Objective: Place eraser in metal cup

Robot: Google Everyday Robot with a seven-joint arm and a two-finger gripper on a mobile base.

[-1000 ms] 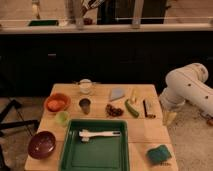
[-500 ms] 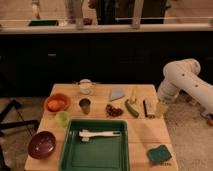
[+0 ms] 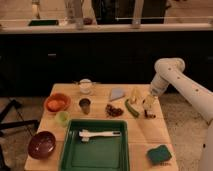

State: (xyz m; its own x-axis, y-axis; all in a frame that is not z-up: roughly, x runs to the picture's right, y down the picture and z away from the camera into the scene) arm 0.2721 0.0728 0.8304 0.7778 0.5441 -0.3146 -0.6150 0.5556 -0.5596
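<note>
Tabletop scene, oblique view. The gripper [image 3: 148, 102] hangs at right of centre over the right edge of the table [image 3: 142, 134], jaws spread wide, holding nothing. The eraser [image 3: 149, 114] lies directly below it, partly hidden, just beside a green vegetable [image 3: 131, 108]. The metal cup [image 3: 85, 104] stands upright left of centre, well apart, above the green tray [image 3: 70, 150].

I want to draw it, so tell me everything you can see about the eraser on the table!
The eraser is a small pale oblong block with dark edges lying flat near the right edge of the wooden table, just right of the green vegetable. The open gripper hangs right over it, hiding part of it; whether they touch cannot be told. Its material is unclear.
</note>
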